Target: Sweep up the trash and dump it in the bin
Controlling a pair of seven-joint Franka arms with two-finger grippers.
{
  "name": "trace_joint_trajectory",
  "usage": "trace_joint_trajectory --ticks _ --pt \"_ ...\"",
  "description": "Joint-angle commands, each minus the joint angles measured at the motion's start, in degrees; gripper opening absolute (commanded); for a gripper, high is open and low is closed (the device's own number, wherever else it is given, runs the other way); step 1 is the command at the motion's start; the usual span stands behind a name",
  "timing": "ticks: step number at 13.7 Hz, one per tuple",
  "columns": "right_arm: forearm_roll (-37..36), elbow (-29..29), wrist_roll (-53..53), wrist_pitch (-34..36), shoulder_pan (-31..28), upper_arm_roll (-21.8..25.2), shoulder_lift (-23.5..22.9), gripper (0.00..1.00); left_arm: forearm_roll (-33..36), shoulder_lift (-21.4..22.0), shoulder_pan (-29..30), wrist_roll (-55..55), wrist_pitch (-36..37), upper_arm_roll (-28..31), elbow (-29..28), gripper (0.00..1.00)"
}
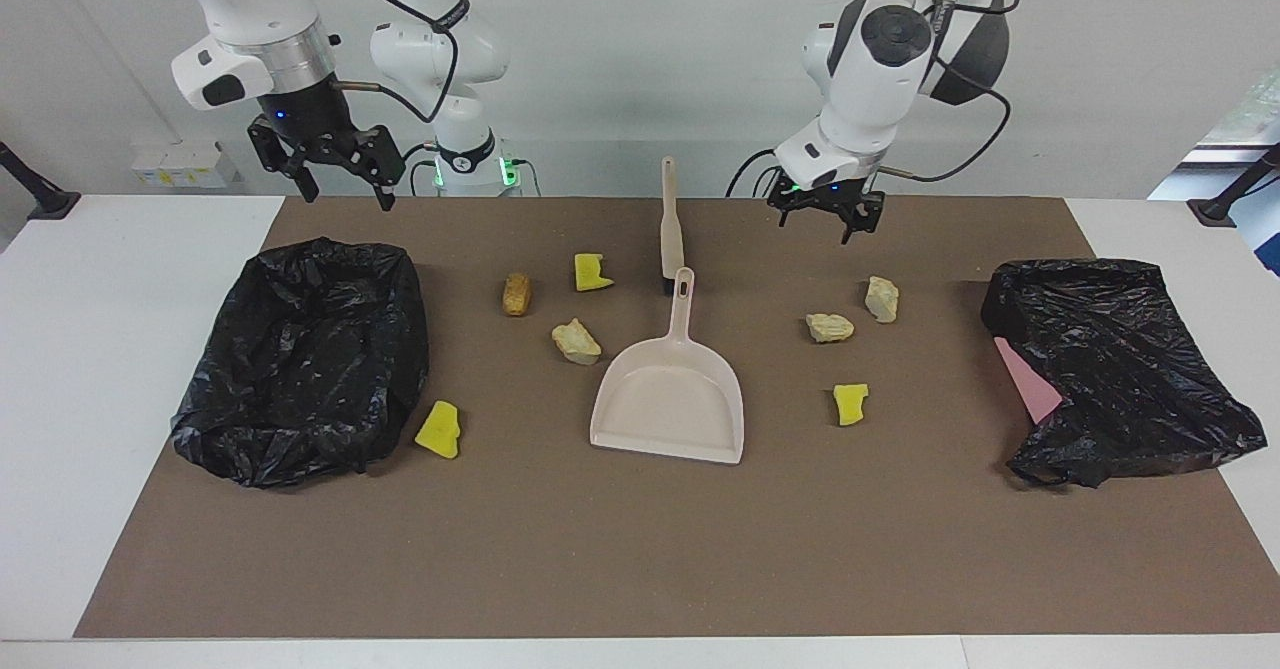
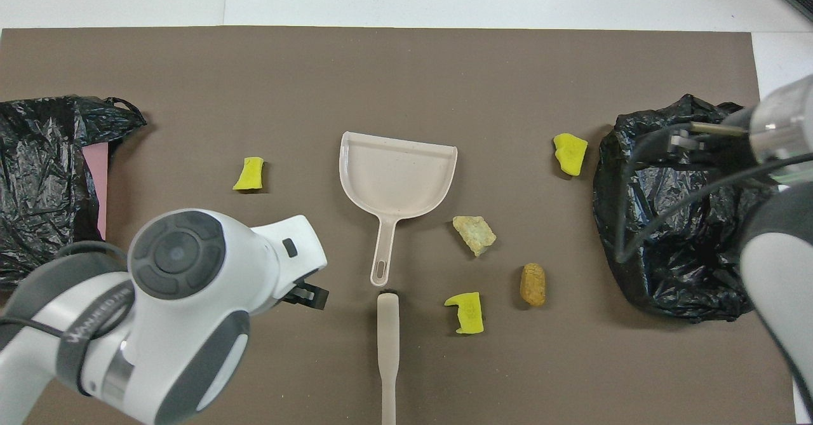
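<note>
The trash lies scattered on the brown mat: yellow chunks [image 1: 592, 271] [image 1: 440, 429] [image 1: 850, 402], beige lumps [image 1: 577, 341] [image 1: 829, 327] [image 1: 882, 298] and an orange-brown lump [image 1: 516, 293]. A beige dustpan [image 1: 668, 399] lies mid-mat, handle toward the robots, with the brush [image 1: 669, 219] just past its handle tip. The bin [image 1: 300, 359], lined with a black bag, sits at the right arm's end. My left gripper [image 1: 828, 214] hangs open and empty over the mat between the brush and two beige lumps. Open and empty too, my right gripper [image 1: 340, 167] hovers over the bin.
A crumpled black bag [image 1: 1120, 369] with a flat pink sheet [image 1: 1025, 381] under it lies at the left arm's end. In the overhead view the left arm [image 2: 178, 298] covers two beige lumps. White table [image 1: 100, 349] surrounds the mat.
</note>
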State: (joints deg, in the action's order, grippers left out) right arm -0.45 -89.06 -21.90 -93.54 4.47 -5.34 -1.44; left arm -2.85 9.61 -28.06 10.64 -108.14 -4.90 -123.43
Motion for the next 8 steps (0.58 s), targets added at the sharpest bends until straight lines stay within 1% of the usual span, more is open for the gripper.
trace_joint_trajectory --ticks 1,4,5,7,8 --pt "-0.60 3.26 -9.01 -1.91 6.23 -0.11 -6.88 1.00 -0.49 3.05 -7.16 7.61 -5.58 1.12 -7.16 1.00" --pt "-2.00 8.63 -18.49 -3.48 14.58 0.07 -15.32 1.00 -0.49 2.96 -17.09 22.45 -16.02 1.03 -14.54 1.00" --pt "-2.27 9.51 -21.40 -5.06 16.52 -0.02 -17.52 1.00 -0.49 2.96 -19.82 25.89 -17.79 1.03 -15.78 1.00" --pt "-2.27 9.70 -23.10 -8.05 19.16 -0.11 -20.34 1.00 -0.49 2.52 -25.44 31.44 -20.60 1.12 -17.71 1.00" --pt "-2.18 9.61 -24.32 -8.50 20.31 -0.11 -21.14 1.00 -0.49 2.61 -27.82 33.99 -23.23 1.03 -19.64 1.00"
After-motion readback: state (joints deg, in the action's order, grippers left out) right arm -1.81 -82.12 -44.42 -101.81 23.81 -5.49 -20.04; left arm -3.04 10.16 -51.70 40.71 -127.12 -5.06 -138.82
